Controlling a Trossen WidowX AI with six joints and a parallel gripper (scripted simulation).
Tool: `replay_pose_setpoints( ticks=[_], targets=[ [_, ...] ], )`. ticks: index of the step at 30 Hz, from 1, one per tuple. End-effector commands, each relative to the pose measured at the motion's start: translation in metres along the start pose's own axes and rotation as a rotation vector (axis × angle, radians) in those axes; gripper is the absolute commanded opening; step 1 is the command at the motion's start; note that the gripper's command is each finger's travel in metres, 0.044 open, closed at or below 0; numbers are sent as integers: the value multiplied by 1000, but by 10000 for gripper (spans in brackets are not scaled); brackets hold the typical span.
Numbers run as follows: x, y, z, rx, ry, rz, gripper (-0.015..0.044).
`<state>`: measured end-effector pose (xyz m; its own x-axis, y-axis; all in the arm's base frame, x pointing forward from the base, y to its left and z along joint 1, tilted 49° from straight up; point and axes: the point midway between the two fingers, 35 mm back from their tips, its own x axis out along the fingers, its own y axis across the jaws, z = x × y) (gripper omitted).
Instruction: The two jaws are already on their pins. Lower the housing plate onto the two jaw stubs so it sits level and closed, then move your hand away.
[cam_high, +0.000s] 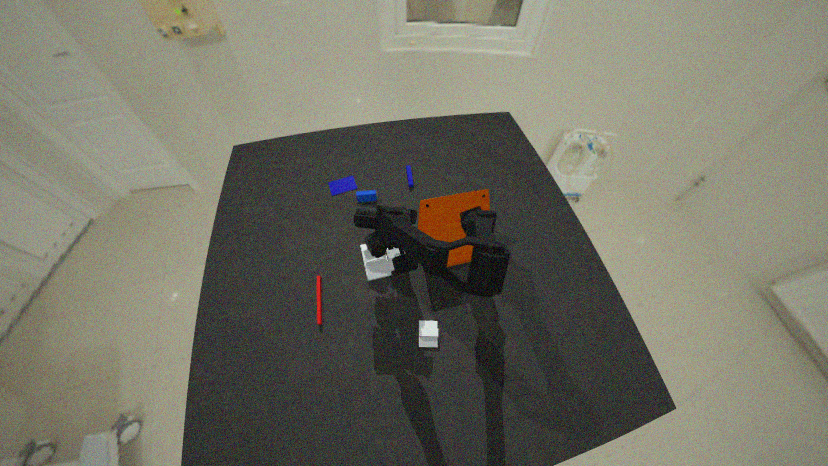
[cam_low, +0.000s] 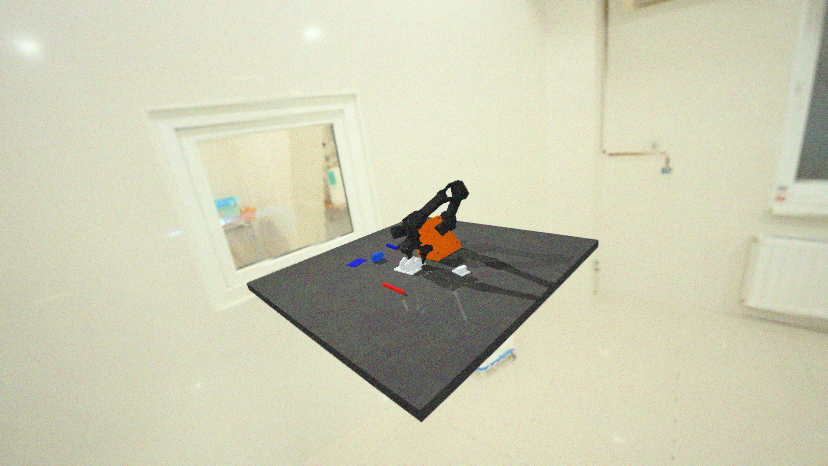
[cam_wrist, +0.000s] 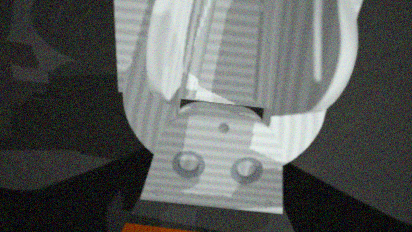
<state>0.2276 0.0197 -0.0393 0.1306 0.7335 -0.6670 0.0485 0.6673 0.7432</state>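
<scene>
The white assembly (cam_high: 377, 269) (cam_low: 409, 266) stands on the dark table under my hand. In the wrist view, the pale housing plate (cam_wrist: 216, 184) spans my dark fingers, with round stub ends (cam_wrist: 188, 161) (cam_wrist: 246, 168) showing in two ringed spots. Beyond it are long, curved white parts (cam_wrist: 169, 55), seemingly the jaws. My gripper (cam_high: 392, 254) (cam_low: 416, 258) (cam_wrist: 214, 158) points down, shut on the housing plate by its two sides. The plate's underside and any gap below it are hidden, so I cannot tell whether it is fully seated.
A small white block (cam_high: 428, 334) (cam_low: 461, 270) lies apart. A red bar (cam_high: 318, 299) (cam_low: 394, 288), a blue block (cam_high: 366, 196) (cam_low: 377, 257), a flat blue piece (cam_high: 343, 185) (cam_low: 356, 262) and a dark blue bar (cam_high: 409, 175) lie around. The orange plate (cam_high: 440, 217) (cam_low: 437, 246) is under the arm.
</scene>
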Motion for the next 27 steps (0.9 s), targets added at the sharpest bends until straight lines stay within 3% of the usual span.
replay_pose_setpoints(
  ticks=[1, 16, 20, 27],
  targets=[
    [0, 0, 0, 4, 0, 3, 351],
    [0, 0, 0, 4, 0, 3, 351],
    [0, 0, 0, 0, 0, 0, 440],
    [0, 0, 0, 0, 0, 0, 440]
  ],
)
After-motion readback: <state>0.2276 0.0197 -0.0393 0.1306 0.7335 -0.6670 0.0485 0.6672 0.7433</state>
